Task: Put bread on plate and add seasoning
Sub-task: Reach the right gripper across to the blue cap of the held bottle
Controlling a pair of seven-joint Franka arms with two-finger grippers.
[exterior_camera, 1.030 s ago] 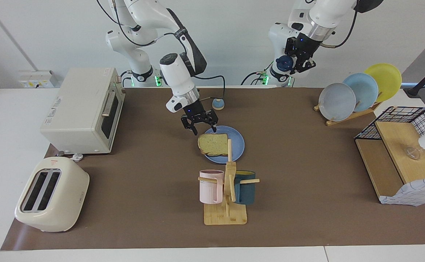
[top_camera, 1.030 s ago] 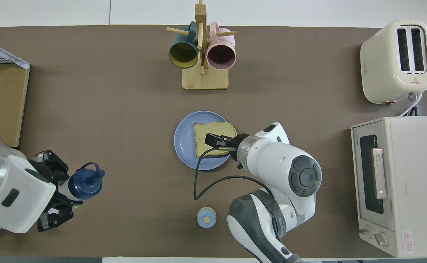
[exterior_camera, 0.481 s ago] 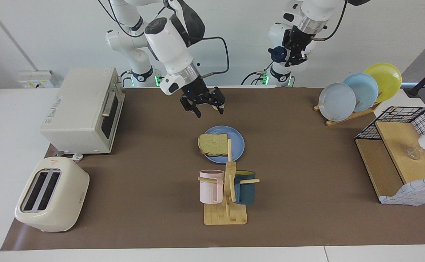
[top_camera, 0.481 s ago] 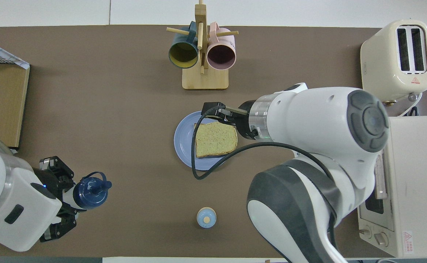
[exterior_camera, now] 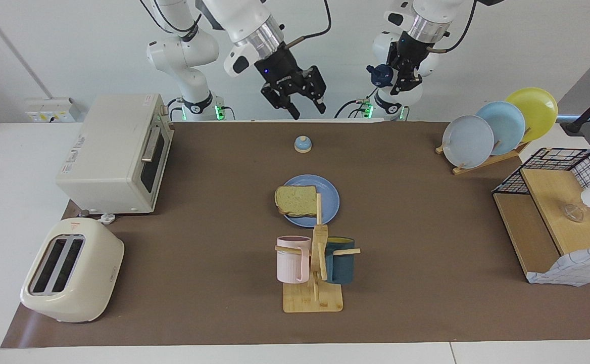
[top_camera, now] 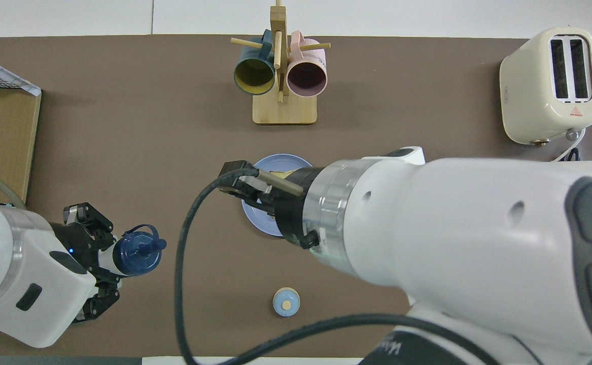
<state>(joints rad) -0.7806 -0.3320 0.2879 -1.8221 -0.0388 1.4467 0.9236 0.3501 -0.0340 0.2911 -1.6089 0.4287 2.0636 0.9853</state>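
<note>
Found the bread slice [exterior_camera: 295, 199] lying flat on the medium-blue plate [exterior_camera: 329, 202], in the middle of the counter [exterior_camera: 426, 253], with one crust edge reaching a little over the rim toward the right arm's end. Judged the first step as done, so the seasoning step was in hand. Saw the right gripper [exterior_camera: 307, 110] high in the air over the plate, in the middle of the counter, with its fingers spread apart and nothing between them. Saw the left gripper [exterior_camera: 400, 76] also raised, toward the left arm's end and well apart from the plate, its fingers pinching the seasoning bottle [exterior_camera: 378, 76] at the pale body, the dark navy cap turned sideways rather than up. For the next move, probably needed to bring the right gripper to the bottle's cap while the left held the bottle in place, and only later to tip the bottle over the bread and to shake gently. Needed care also with the height, to keep the seasoning from falling past the plate, and with the right arm, which in the overhead view covered most of the plate. Could not tell whether the cap was open.
</note>
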